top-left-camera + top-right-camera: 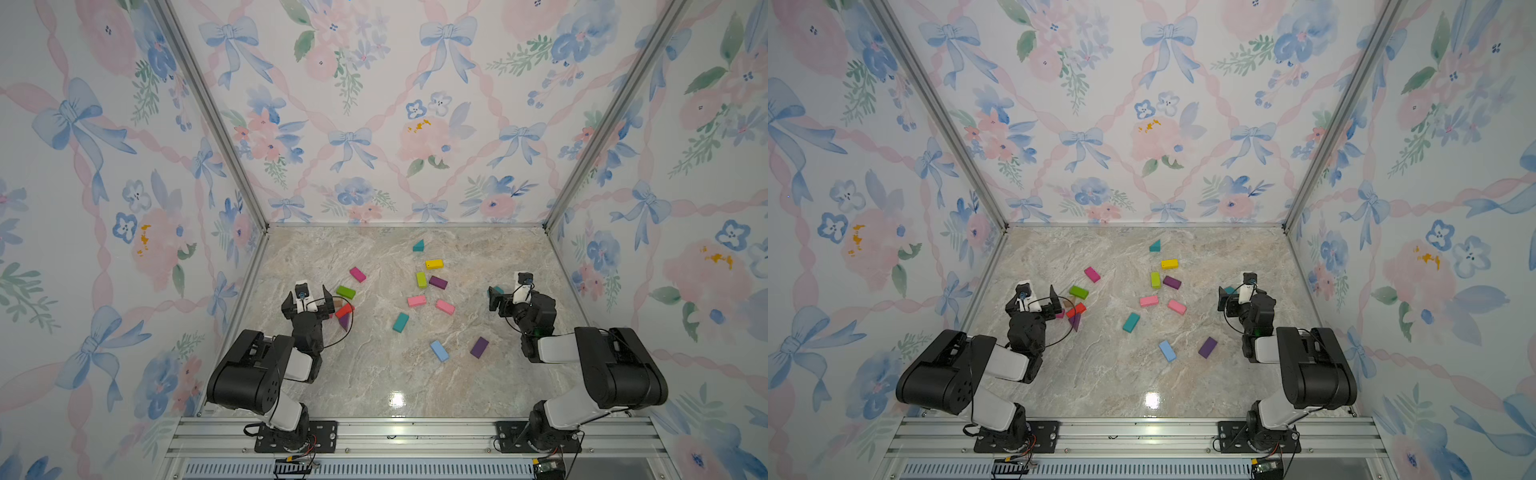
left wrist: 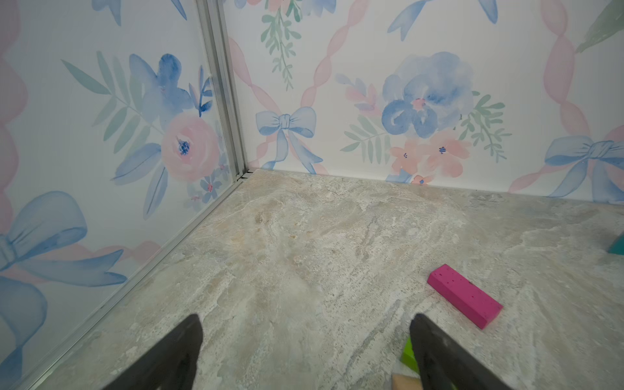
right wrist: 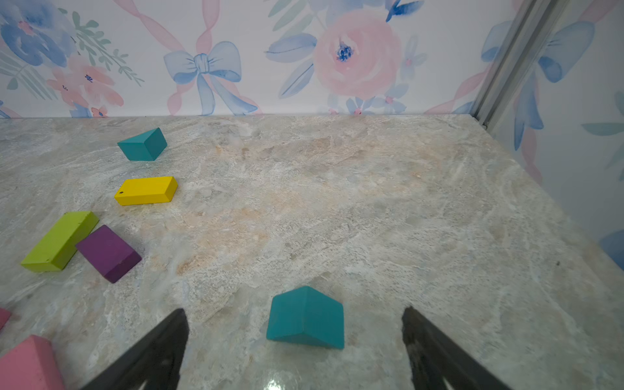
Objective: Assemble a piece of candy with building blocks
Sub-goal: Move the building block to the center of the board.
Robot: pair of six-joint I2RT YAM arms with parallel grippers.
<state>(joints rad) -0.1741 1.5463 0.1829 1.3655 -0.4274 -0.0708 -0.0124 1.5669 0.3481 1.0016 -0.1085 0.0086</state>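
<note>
The building blocks lie scattered on the marble floor (image 1: pixel 374 374). My right gripper (image 3: pixel 294 311) is open, and a teal prism (image 3: pixel 305 317) lies on the floor between its fingers, untouched. My left gripper (image 2: pixel 305 319) is open over bare floor. A green brick (image 1: pixel 345 292), a tan block (image 2: pixel 405 383), a red brick (image 1: pixel 344 310) and a purple prism (image 1: pixel 344 322) lie just beside it. A magenta brick (image 2: pixel 464 295) lies a little farther off. In both top views the grippers (image 1: pixel 307 297) (image 1: pixel 509 291) sit at mid-depth, left and right.
In the middle lie a yellow brick (image 1: pixel 434 264), a lime brick (image 1: pixel 421 279), a purple brick (image 1: pixel 438 282), two pink bricks (image 1: pixel 416 301), a teal brick (image 1: pixel 400 322), a blue brick (image 1: pixel 439 350) and a second purple brick (image 1: pixel 479 347). Another teal prism (image 1: pixel 418 246) sits near the back wall. Flowered walls enclose three sides.
</note>
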